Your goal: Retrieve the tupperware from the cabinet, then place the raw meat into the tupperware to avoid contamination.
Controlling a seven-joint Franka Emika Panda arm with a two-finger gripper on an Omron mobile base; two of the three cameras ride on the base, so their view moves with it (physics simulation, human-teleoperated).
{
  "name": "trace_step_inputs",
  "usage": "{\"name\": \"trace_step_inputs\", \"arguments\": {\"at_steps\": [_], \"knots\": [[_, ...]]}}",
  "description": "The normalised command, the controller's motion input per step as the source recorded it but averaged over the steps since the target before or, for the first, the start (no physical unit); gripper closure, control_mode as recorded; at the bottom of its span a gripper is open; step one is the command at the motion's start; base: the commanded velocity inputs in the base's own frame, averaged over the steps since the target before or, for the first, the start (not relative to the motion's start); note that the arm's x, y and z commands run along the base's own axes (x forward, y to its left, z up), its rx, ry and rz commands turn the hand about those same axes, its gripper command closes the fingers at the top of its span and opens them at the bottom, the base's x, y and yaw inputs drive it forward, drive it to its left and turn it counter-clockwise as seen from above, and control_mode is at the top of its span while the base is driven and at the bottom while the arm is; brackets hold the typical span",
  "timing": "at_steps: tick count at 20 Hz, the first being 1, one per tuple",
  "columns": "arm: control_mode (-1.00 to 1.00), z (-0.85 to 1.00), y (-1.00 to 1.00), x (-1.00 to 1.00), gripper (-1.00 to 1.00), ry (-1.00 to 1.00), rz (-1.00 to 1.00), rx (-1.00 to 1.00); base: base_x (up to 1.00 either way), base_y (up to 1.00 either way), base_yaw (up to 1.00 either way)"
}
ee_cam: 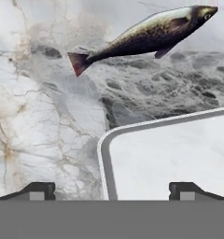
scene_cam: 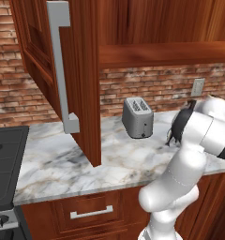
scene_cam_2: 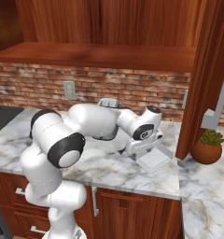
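Observation:
The raw meat [ee_cam: 146,35], a dark fish with a reddish forked tail, lies on the marble counter beyond the tupperware. The white rimmed tupperware [ee_cam: 174,156] sits flat on the counter, and one rounded corner of it shows in the hand view. It also appears in the right base view as a shallow white tupperware [scene_cam_2: 155,158] under the hand. My gripper [ee_cam: 111,189] hangs over that corner, open, with nothing between its fingers. The cabinet [scene_cam: 81,70] stands with its door swung open, and its other door [scene_cam_2: 209,70] hangs at the right.
A grey two-slot toaster [scene_cam: 138,117] stands at the brick wall behind the arm. A potted plant [scene_cam_2: 208,148] sits right of the tupperware, under the open door. A black stove [scene_cam: 6,164] borders the counter's left end. A drawer [scene_cam: 91,212] is below.

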Motion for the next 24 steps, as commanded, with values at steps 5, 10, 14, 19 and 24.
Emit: {"name": "trace_step_inputs", "arguments": {"at_steps": [5,10,14,19,24], "knots": [[-1.0,0.01,0.5,0.07,-1.0,-0.02,-0.31,-0.03,0.0,0.0,0.0],[-1.0,-0.02,0.5,0.22,-1.0,0.0,-0.33,-0.02,0.0,0.0,0.0],[-1.0,-0.1,0.44,0.31,-1.0,0.0,-0.33,-0.01,0.0,0.0,0.0],[-1.0,-0.11,0.16,0.31,-1.0,0.0,-0.12,0.0,0.0,0.0,0.0],[-1.0,-0.13,-0.47,0.55,-1.0,0.08,-0.07,0.09,0.0,0.0,0.0]]}}
